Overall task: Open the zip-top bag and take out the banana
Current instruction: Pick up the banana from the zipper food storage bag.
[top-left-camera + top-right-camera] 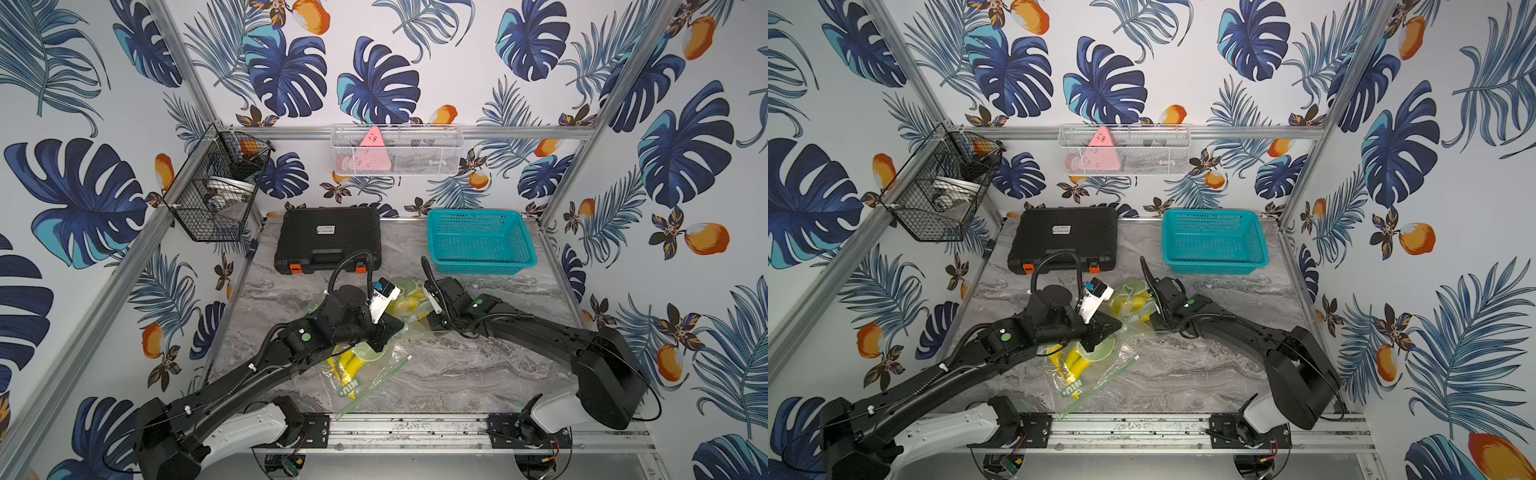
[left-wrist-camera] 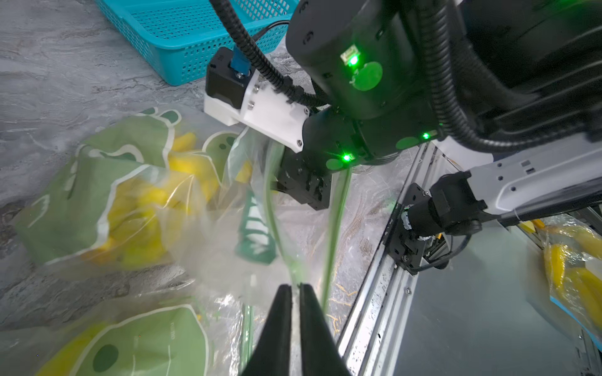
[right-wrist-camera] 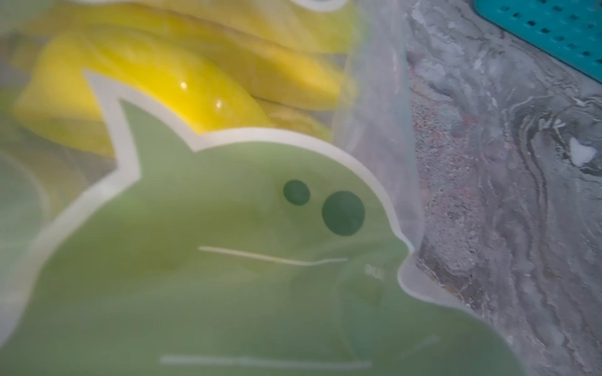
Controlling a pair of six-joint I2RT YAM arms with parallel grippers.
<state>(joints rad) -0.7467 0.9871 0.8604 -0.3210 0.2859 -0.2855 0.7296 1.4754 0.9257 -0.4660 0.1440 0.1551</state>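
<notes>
A clear zip-top bag (image 1: 415, 322) printed with green figures lies crumpled between my two grippers, and a yellow banana (image 1: 405, 305) shows through it. In the right wrist view the bag (image 3: 260, 260) fills the frame with the banana (image 3: 156, 75) behind the film, and the right fingers are hidden. In the left wrist view my right gripper (image 2: 304, 188) is shut on the bag's (image 2: 97, 195) green zip edge. My left gripper (image 2: 294, 286) has its jaws a narrow slit apart, with the blurred green zip strip (image 2: 332, 244) running up to the tips. A second bag (image 1: 365, 374) of bananas lies under the left arm (image 1: 384, 336).
A teal basket (image 1: 478, 241) sits at the back right and a black case (image 1: 328, 241) at the back left. The metal front rail (image 1: 415, 428) borders the marble table. Two wire baskets (image 1: 397, 151) hang on the walls. More bagged bananas (image 2: 573, 260) lie beyond the rail.
</notes>
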